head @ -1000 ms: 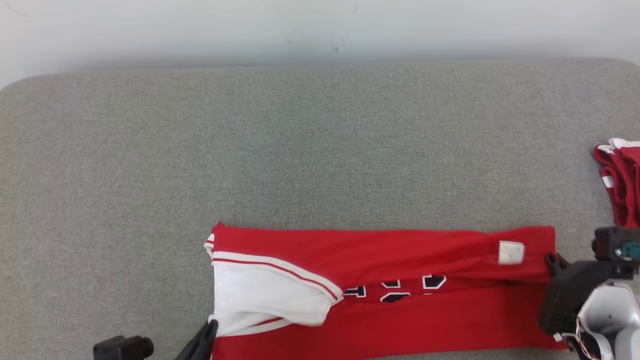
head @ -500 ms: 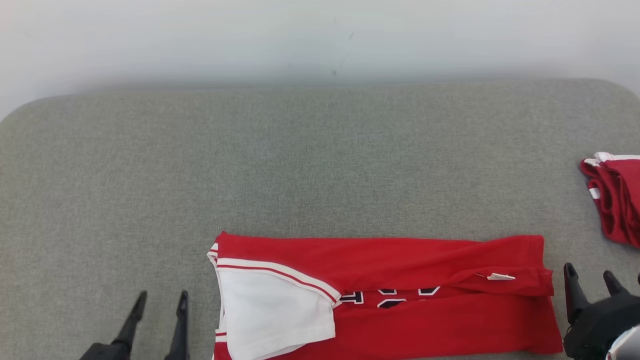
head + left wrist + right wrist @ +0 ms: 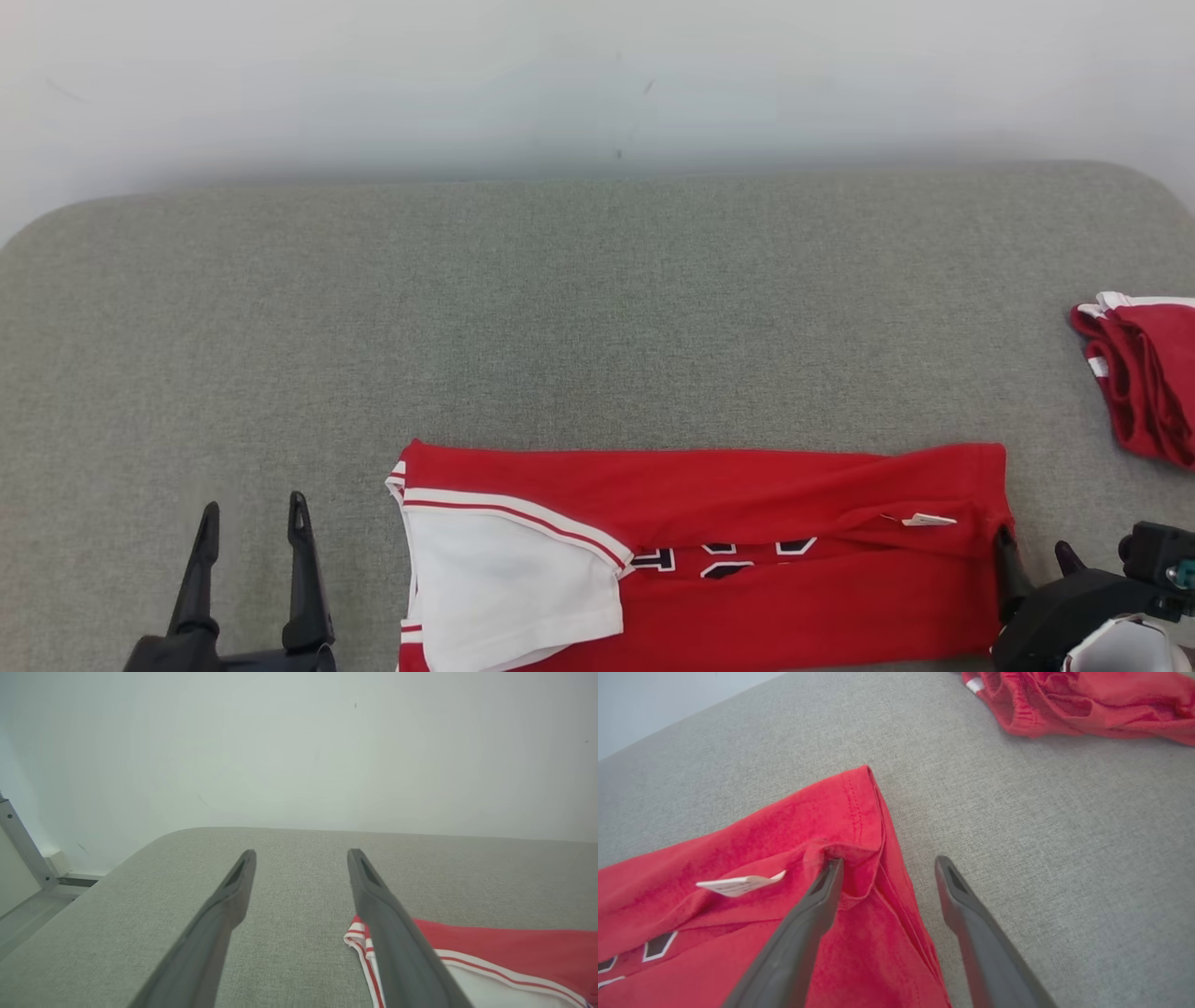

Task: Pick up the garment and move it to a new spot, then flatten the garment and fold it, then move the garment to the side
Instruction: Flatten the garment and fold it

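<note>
**Grey padded table with two red pieces on it**

The table (image 3: pixel 597 308) is wide and covered in grey woven cloth, and its far corners are rounded at the upper left and upper right of the head view. At the lower centre lies the red garment (image 3: pixel 747 481), folded into a long flat band that runs from left to right. A white panel (image 3: pixel 509 583) with striped trim sits at its left end. Dark letters (image 3: pixel 724 557) show along the fold, and a small white tag (image 3: pixel 924 520) lies near its right end. At the right edge, well apart from it, a second red bundle (image 3: pixel 1144 383) lies crumpled on the same cloth.
</note>
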Controlling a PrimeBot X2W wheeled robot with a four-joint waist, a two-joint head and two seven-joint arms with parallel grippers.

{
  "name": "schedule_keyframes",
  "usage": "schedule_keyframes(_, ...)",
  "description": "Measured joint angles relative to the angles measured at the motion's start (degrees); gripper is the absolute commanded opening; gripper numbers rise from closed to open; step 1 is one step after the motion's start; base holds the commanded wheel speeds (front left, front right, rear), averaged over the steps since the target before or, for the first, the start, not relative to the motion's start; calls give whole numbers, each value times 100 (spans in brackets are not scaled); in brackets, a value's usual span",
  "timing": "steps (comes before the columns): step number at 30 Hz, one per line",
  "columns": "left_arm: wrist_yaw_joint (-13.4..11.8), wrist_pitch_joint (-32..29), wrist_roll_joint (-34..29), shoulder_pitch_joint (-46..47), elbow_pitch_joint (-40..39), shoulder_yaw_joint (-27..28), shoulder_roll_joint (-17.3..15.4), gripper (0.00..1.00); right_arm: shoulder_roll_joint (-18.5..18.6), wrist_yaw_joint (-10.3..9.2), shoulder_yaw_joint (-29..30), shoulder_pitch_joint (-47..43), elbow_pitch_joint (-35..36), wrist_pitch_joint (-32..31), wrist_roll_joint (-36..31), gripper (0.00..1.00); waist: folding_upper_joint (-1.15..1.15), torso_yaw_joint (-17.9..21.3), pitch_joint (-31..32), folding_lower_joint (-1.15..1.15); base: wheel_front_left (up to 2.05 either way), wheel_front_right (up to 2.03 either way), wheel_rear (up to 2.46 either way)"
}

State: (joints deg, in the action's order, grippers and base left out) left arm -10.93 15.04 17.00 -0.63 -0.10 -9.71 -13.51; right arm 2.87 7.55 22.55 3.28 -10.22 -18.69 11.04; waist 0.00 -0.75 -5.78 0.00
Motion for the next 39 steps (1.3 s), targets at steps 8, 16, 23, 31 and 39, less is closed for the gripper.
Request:
schedule_keyframes(8, 550, 0, -21, -75, 137, 470, 407, 100, 5, 0, -156, 372, -666, -4, -205, 100, 0, -77, -97, 1, 0, 0, 0)
schedule_keyframes(16, 1120, 0, -292, -170, 570, 625, 500, 100, 10, 0, 9, 620, -977, -556, -519, 100, 0, -139, -194, 1, 0, 0, 0)
schedule_keyframes(23, 1201, 0, -407, -106, 767, 767, 558, 100, 1, 1, 142, 669, -805, -818, -554, 0, 0, -107, -226, 1, 0, 0, 0)
schedule_keyframes(31, 1243, 0, -511, -47, 743, 880, 658, 100, -12, 3, 976, 848, -449, -597, -753, 0, 0, 3, -274, 1, 0, 0, 0)
schedule_keyframes(39, 1294, 0, -604, 8, 749, 915, 757, 100, 2, 1, 1869, 982, 174, -394, -1162, 0, 0, 32, -279, 1, 0, 0, 0)
